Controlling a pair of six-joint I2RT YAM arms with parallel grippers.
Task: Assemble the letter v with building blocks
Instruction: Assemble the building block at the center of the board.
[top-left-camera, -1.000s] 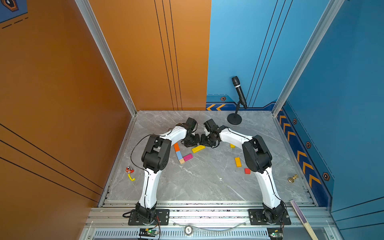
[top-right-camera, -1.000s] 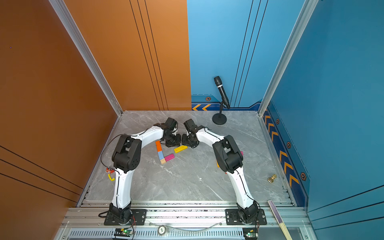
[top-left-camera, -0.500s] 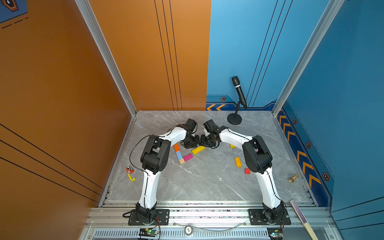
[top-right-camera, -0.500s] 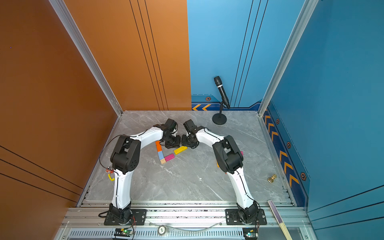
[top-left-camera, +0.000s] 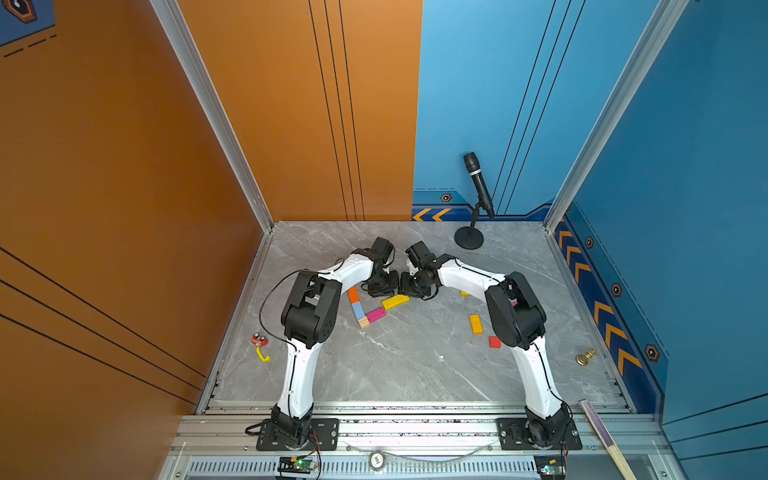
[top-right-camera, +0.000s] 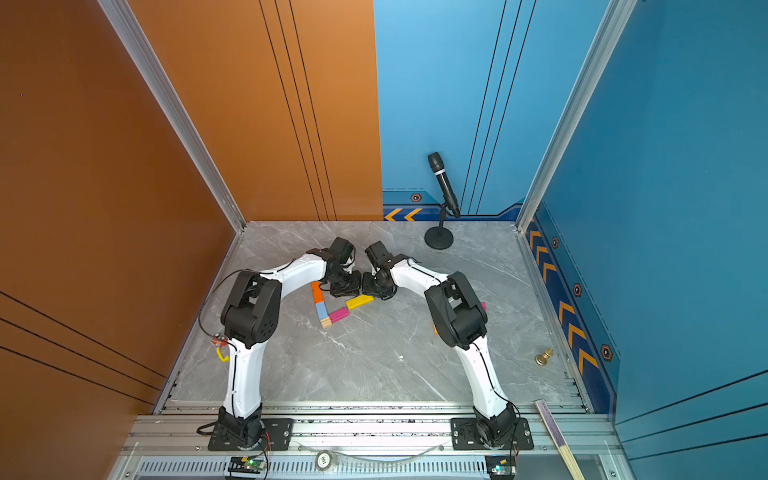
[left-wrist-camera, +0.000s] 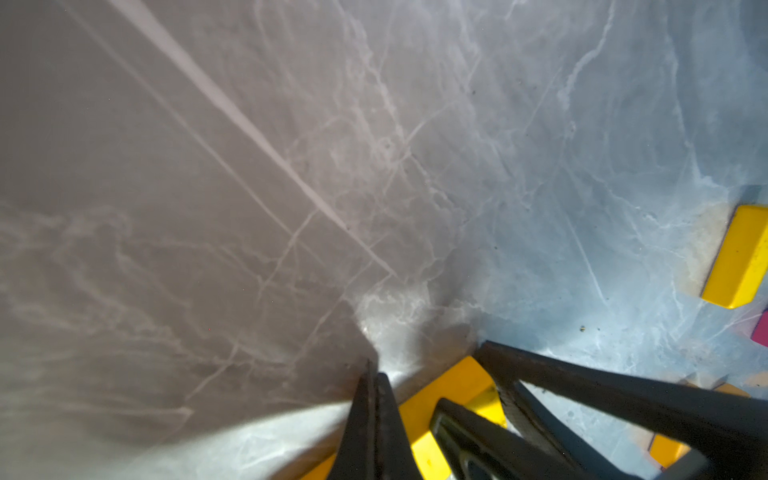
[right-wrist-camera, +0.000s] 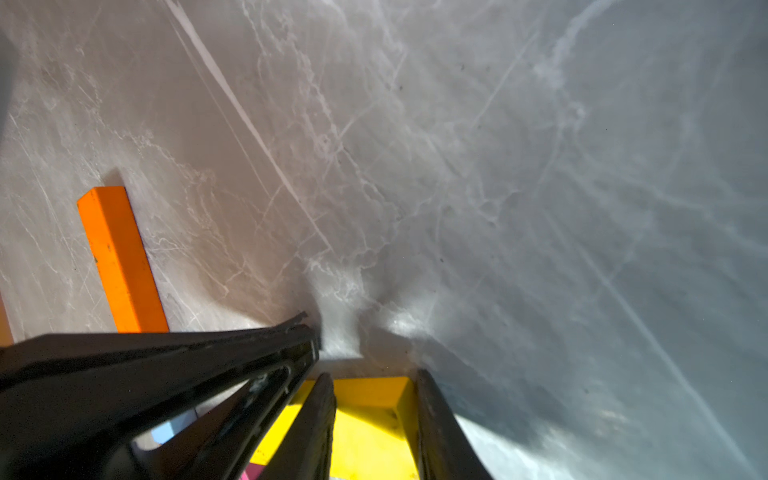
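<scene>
A line of building blocks runs orange (top-left-camera: 353, 294), light blue (top-left-camera: 357, 309), plain wood (top-left-camera: 363, 322). From the wood block a pink block (top-left-camera: 376, 315) and a yellow block (top-left-camera: 395, 301) angle up to the right; both top views show this. My right gripper (right-wrist-camera: 374, 374) is part open at the far end of the yellow block (right-wrist-camera: 374, 415), one finger on each side. My left gripper (left-wrist-camera: 372, 372) is shut and empty, its tips down beside that same yellow block (left-wrist-camera: 449, 386), close against the right gripper's fingers (left-wrist-camera: 540, 374).
Loose blocks lie by the right arm: amber (top-left-camera: 476, 324), red (top-left-camera: 494, 342), a small yellow one (top-left-camera: 464, 294). A brass knob (top-left-camera: 585, 356) sits near the right wall. A microphone on a stand (top-left-camera: 478, 187) is at the back. A small red part (top-left-camera: 258, 341) lies at the left edge.
The left arm's elbow has shifted slightly to the left. Both grippers and the yellow block have shifted slightly to the front; the other blocks stand as before.
</scene>
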